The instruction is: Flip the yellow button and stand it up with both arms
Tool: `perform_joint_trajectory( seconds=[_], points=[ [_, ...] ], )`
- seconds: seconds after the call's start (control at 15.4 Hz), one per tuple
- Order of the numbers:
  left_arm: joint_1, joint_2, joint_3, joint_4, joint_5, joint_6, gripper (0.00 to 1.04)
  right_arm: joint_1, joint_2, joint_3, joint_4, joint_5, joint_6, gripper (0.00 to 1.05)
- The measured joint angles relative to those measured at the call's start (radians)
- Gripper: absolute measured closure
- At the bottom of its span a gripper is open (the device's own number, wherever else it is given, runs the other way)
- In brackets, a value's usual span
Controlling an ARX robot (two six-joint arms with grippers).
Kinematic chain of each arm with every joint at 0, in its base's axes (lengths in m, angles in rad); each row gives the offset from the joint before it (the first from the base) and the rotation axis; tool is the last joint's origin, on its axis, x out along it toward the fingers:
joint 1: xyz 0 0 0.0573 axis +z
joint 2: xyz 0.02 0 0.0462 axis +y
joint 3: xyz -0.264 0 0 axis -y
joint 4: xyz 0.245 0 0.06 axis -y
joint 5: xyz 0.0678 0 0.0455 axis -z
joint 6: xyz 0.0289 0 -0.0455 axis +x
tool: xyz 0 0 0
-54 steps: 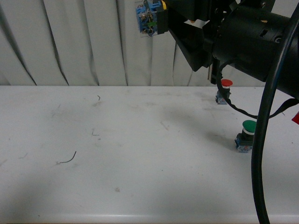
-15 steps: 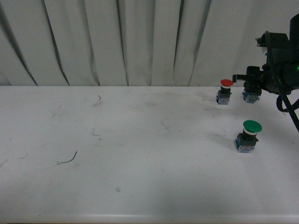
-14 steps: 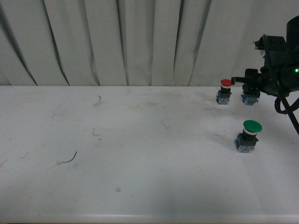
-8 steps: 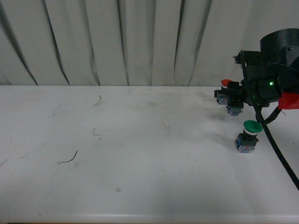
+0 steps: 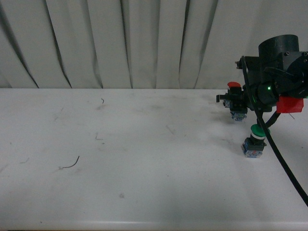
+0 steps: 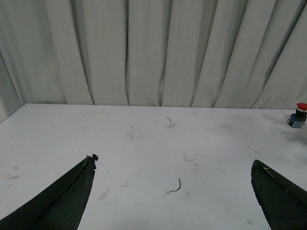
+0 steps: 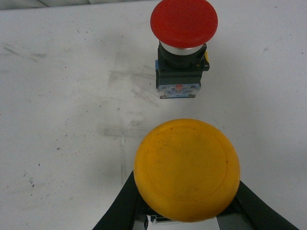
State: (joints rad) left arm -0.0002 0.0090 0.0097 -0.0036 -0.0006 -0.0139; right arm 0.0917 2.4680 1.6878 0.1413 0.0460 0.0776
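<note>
Jaws on the right arm (image 5: 276,62) squeeze the yellow button (image 7: 187,170) just beside the red button (image 7: 183,21). A bump could tip that one. Jaws on the left arm (image 6: 57,206) are apart.

Bulky black right arm (image 5: 281,72) (green light (image 5: 267,88), red tag (image 5: 289,104)), trailing black cable (image 5: 284,163).

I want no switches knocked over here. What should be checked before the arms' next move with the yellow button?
1. Right gripper shut on the round yellow-capped push button: ok.
2. Gap to the red-capped push button: ok, but narrow.
3. Left gripper jaws open: ok.
4. Left gripper close enough to help: not ok.
5. Yellow button's base resting on the white table: cannot tell.
</note>
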Motion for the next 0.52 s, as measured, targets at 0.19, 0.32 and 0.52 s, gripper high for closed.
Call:
perform_joint_trajectory(
  seconds=[0.19, 0.32, 0.52],
  points=[
    [0.0, 0.0, 0.0, 0.0, 0.0, 0.0, 0.07, 0.0, 0.0, 0.0, -0.012, 0.003, 0.0, 0.73],
    [0.0, 0.0, 0.0, 0.0, 0.0, 0.0, 0.07, 0.0, 0.0, 0.0, -0.033, 0.003, 0.0, 0.73],
    [0.0, 0.0, 0.0, 0.0, 0.0, 0.0, 0.07, 0.0, 0.005, 0.0, -0.051, 0.003, -0.002, 0.67]
  ],
)
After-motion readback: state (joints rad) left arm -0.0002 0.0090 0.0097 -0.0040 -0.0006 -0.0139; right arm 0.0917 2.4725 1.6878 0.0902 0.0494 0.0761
